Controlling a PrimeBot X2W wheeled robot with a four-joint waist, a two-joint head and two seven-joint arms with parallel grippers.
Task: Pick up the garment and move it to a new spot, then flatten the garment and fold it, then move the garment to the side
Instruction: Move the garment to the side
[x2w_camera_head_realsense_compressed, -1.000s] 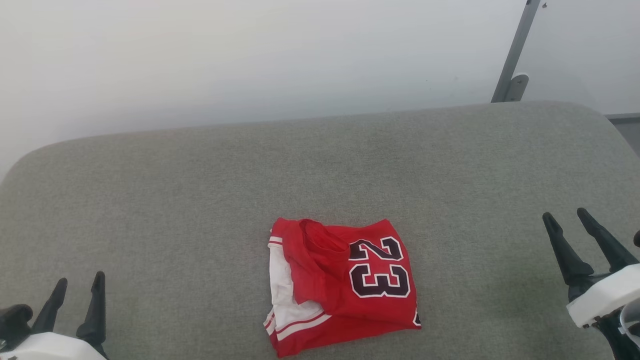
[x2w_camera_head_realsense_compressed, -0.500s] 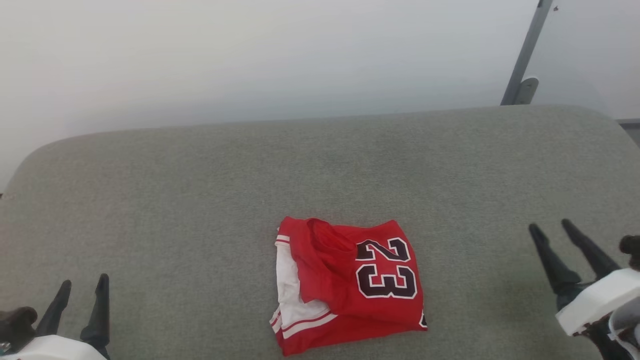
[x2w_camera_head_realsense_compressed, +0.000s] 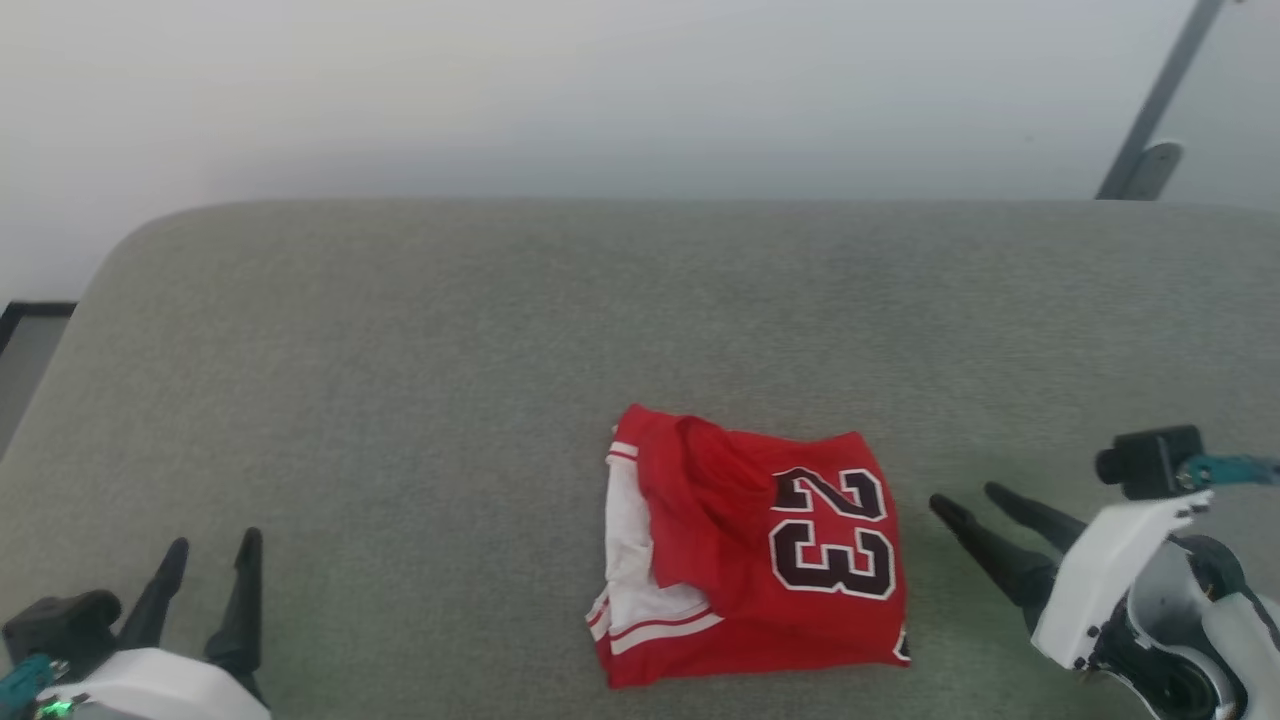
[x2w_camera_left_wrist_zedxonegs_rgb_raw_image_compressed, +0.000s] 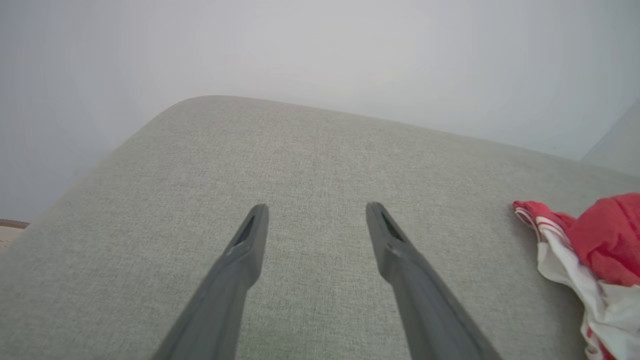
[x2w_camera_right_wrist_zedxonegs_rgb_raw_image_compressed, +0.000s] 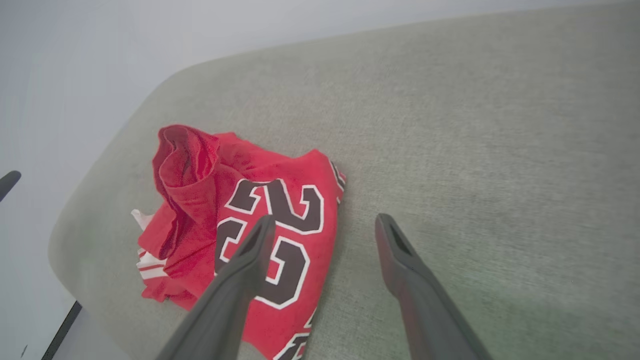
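The garment is a red jersey with a white sleeve, striped trim and a dark "23". It lies folded in a rumpled bundle on the grey cushion, near the front edge. My right gripper is open just to its right, fingers aimed at it. In the right wrist view the garment lies beneath and left of my open right gripper, apart from it. My left gripper stands open at the lower left, far from the cloth. The left wrist view has the left gripper over bare fabric, the garment at the right edge.
A pale wall runs behind the cushion. A grey metal post with a bracket stands at the back right. The cushion's rounded left corner drops to a strip of floor.
The head camera has swung, shifting the whole picture rightwards. My right gripper has turned and come in towards the garment's right edge. The garment lies as before.
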